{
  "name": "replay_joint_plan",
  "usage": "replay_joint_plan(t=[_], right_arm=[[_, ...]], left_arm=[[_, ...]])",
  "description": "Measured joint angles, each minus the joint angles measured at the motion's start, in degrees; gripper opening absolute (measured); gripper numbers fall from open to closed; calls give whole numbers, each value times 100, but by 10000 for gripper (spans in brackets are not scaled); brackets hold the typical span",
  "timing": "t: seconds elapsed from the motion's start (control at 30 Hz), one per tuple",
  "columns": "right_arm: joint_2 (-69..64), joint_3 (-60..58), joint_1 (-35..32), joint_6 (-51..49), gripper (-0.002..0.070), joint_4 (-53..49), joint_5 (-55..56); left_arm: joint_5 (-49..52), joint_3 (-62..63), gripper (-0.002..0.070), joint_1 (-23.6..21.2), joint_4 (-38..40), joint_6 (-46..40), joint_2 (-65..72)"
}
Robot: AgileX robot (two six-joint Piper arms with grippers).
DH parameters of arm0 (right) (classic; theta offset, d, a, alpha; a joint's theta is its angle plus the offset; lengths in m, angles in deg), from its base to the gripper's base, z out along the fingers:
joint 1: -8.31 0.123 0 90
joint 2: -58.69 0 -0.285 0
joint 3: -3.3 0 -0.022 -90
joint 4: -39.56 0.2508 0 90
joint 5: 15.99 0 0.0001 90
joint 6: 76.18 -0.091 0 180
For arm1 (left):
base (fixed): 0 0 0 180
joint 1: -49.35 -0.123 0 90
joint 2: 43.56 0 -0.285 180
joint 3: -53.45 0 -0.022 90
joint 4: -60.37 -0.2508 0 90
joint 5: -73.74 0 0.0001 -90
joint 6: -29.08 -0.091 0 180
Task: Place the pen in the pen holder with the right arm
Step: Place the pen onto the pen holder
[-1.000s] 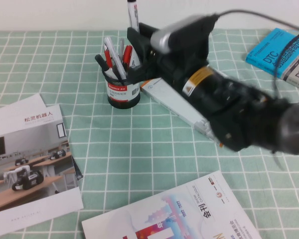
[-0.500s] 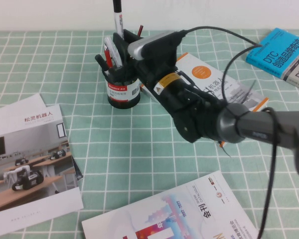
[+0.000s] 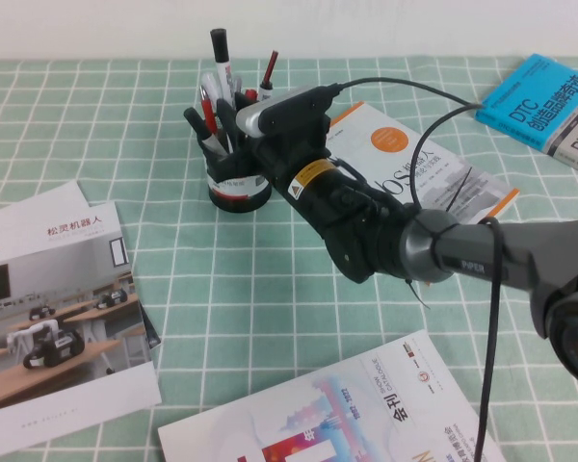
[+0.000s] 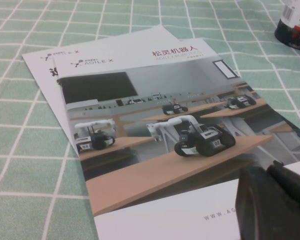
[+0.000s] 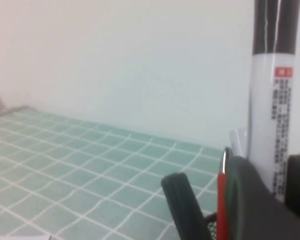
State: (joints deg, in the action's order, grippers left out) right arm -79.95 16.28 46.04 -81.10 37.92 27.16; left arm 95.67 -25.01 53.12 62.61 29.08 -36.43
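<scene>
Evidently the pen [image 3: 221, 60] stands nearly upright with its lower part down inside the pen holder [image 3: 237, 178] and its black cap rising above the rim among the red pens [image 3: 207, 108]; the right wrist view shows its white barrel [image 5: 270, 120] passing close between the dark fingers [image 5: 250, 200]; the right end effector [image 3: 233, 130] sits right at the holder's mouth, and it looks clenched on the pen, though the grip itself is partly hidden; the right arm [image 3: 366, 226] reaches in from the robot's right, across an open booklet [image 3: 419, 168] lying on the bench [image 3: 270, 279]; the step in hand reads as the insertion itself, late in the task, with the pen apparently not yet let go; the next move would call for easing the fingers apart so the pen settles among the others, then lifting straight up so the fingers do not catch the neighbouring pens or tip the light mesh cup; the left end effector [image 4: 277, 200] shows only as a dark edge over a robot brochure [image 4: 155, 125] on the robot's left, well apart from the holder, and it is clenched on nothing.
</scene>
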Motion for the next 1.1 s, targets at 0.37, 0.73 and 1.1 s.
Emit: replay_joint_plan(t=[0.37, 0.73, 1.1], right_arm=[[-61, 0, 0, 3, 112, 35, -237], [41, 0, 0, -206, 322, -1, -737], [1158, 0, 0, -283, 347, -73, -2567]], left_arm=[[0, 0, -6, 0, 0, 0, 0], [0, 0, -6, 0, 0, 0, 0], [0, 0, -6, 0, 0, 0, 0]])
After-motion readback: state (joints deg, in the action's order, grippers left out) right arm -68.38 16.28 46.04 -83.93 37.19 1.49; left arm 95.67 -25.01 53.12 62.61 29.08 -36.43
